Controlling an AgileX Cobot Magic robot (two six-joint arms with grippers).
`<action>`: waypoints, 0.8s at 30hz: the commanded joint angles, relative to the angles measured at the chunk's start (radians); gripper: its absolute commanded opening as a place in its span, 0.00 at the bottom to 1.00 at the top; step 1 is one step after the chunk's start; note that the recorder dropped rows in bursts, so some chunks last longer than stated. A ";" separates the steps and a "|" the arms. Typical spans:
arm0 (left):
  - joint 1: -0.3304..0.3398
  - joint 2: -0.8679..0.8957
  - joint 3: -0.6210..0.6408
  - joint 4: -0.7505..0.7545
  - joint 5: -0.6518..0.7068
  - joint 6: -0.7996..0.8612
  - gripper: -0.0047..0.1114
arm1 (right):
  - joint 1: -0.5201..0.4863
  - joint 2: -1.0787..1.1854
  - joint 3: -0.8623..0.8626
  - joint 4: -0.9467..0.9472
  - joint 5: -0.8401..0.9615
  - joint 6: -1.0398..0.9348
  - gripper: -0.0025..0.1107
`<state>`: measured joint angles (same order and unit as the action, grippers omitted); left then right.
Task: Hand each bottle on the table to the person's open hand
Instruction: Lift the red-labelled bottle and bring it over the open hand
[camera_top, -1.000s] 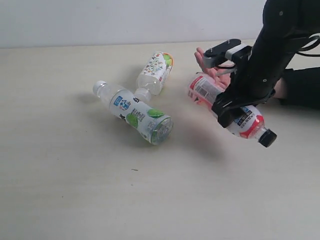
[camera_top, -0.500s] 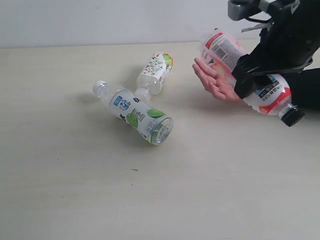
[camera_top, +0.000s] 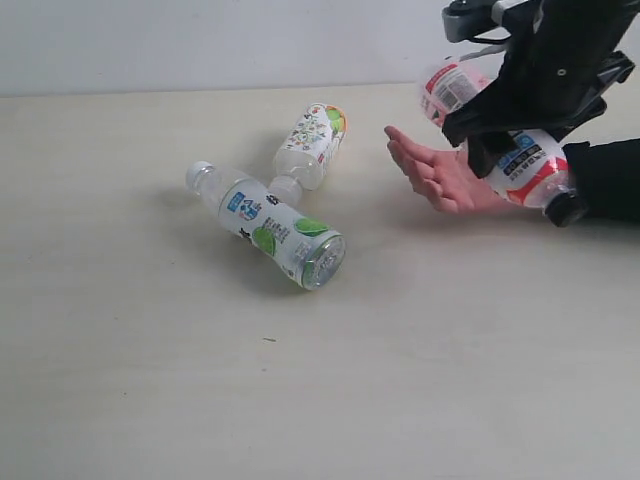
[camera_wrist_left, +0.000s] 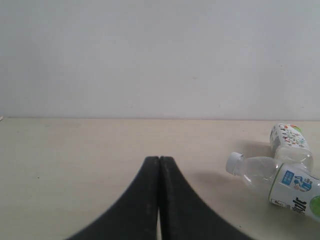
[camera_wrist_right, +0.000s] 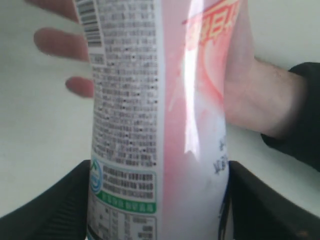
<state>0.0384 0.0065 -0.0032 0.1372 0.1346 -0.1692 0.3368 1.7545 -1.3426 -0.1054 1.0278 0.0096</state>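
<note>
Exterior view looks down on the pale beige tabletop (camera_top: 150, 400); left wrist view skims it, sharing a clear white-capped bottle (camera_top: 270, 222); right wrist view hugs the two-o'clock red-labelled clear bottle (camera_top: 528, 168).

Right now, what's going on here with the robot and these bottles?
The right gripper holds a clear plastic bottle with a red-pink label and black cap, tilted, just above a person's bare open hand. It has not let go yet. Two more clear plastic bottles lie on their sides on the pale beige table: a blue-and-green-labelled bottle and a white-labelled bottle. The left gripper is shut, empty, away from them.
</note>
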 joint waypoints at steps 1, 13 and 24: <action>0.001 -0.007 0.003 0.005 0.004 0.002 0.04 | -0.002 0.112 -0.078 -0.011 -0.056 0.045 0.02; 0.001 -0.007 0.003 0.005 0.004 0.002 0.04 | -0.002 0.236 -0.096 -0.156 -0.091 0.193 0.21; 0.001 -0.007 0.003 0.005 0.004 0.002 0.04 | 0.000 0.231 -0.096 -0.164 -0.073 0.200 0.74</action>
<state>0.0384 0.0065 -0.0032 0.1372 0.1346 -0.1692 0.3368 1.9893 -1.4310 -0.2562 0.9495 0.2022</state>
